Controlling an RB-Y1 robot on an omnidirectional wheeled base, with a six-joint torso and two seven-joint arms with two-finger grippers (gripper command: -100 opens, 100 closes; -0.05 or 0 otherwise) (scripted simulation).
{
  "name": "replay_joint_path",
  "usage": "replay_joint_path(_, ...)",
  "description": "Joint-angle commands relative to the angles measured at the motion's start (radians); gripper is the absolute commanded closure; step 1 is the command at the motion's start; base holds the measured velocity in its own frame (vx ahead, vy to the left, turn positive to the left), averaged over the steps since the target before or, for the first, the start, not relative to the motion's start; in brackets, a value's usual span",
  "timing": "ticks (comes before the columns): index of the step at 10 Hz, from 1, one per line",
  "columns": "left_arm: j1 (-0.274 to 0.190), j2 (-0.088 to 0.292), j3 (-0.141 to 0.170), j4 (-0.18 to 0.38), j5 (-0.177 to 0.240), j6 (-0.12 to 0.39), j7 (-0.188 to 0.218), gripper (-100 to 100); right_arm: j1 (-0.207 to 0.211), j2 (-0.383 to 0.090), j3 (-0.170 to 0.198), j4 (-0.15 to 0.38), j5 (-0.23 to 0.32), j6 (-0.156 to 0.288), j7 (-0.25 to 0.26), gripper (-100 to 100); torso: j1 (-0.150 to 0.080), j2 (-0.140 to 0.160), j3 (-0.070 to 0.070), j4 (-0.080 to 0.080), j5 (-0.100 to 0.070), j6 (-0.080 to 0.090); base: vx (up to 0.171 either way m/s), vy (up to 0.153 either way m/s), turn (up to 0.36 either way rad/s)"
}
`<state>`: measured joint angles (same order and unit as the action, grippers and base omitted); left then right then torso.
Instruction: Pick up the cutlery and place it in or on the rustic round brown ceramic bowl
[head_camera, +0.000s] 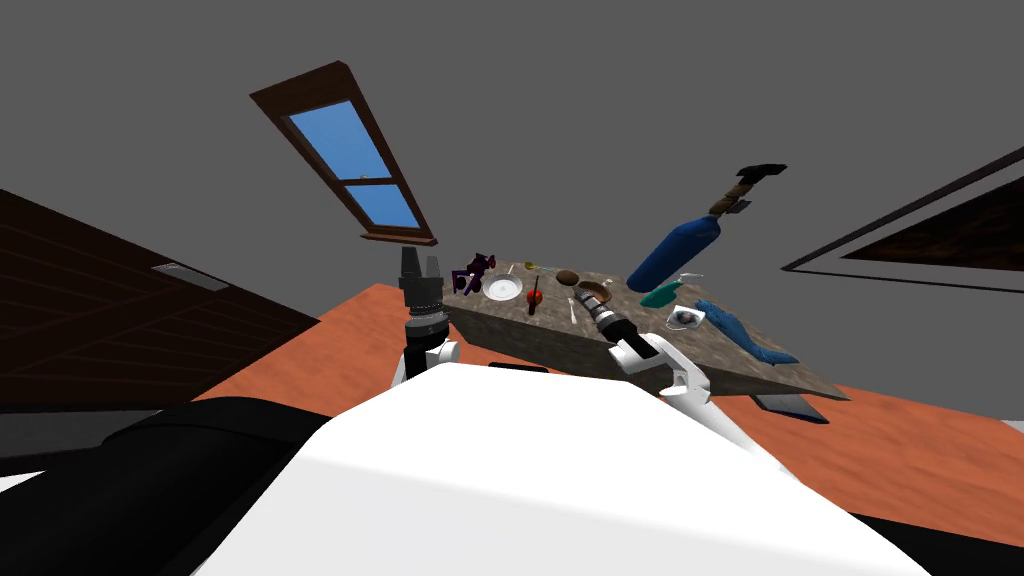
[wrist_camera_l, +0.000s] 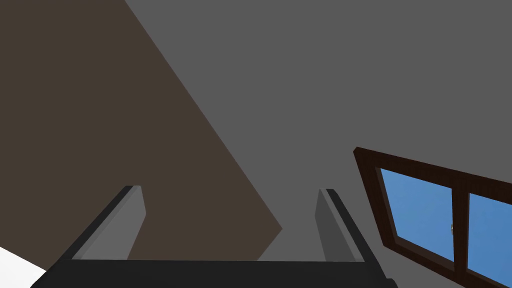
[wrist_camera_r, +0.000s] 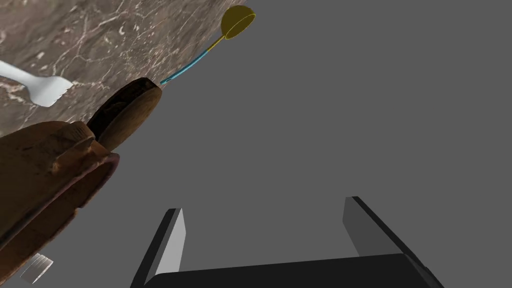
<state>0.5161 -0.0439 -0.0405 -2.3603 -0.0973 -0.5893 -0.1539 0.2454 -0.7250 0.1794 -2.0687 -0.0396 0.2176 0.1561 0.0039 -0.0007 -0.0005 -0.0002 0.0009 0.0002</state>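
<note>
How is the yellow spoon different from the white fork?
The spoon is yellow with a blue handle; the fork is all white. The spoon ends in a round scoop, the fork in short tines. The spoon lies at the edge of the marbled tabletop, the fork further in. Both rest on it.

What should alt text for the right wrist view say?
The open, empty right tool hangs beside a brown bowl on a marbled table; a white fork and a yellow-headed spoon lie beyond it.
</note>
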Motion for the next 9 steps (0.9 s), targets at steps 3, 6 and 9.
replay_joint_path(3,0.000,0.000,0.000,0.000,0.000,0.000,0.000,0,-0.024,-0.088,0.018,0.085,-0.031,0.103,0.033,-100,0.001,0.000,0.000,0.000,0.000,0.001,0.015,0.080,0.086)
replay_joint_path(6,0.000,0.000,0.000,0.000,0.000,0.000,0.000,0,-0.047,-0.149,0.032,0.148,-0.054,0.172,0.066,-100,0.000,0.000,0.000,0.000,0.000,0.000,0.023,0.071,0.090)
replay_joint_path(9,0.000,0.000,0.000,0.000,0.000,0.000,0.000,0,-0.067,-0.204,0.044,0.224,-0.077,0.249,0.102,-100,0.002,0.000,0.000,0.000,0.000,0.000,0.018,0.094,0.094)
